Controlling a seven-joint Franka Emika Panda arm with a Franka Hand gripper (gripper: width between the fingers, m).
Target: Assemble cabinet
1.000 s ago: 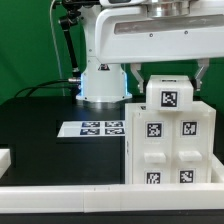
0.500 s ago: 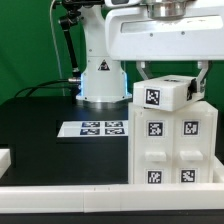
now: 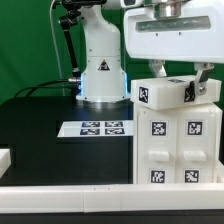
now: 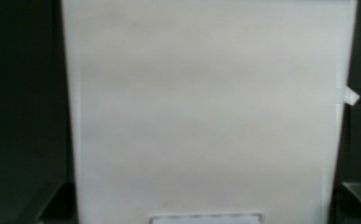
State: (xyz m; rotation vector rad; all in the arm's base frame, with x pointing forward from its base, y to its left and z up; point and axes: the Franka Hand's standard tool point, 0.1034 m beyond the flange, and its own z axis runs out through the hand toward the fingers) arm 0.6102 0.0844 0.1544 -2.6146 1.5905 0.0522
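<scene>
The gripper (image 3: 180, 78) is staying at the same height in the exterior view, carrying the tagged white block (image 3: 165, 92), which is turning and drifting slightly toward three o'clock above the cabinet (image 3: 176, 145).

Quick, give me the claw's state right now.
Claw: closed on the small white tagged block, holding it turned askew at the top of the cabinet.
</scene>
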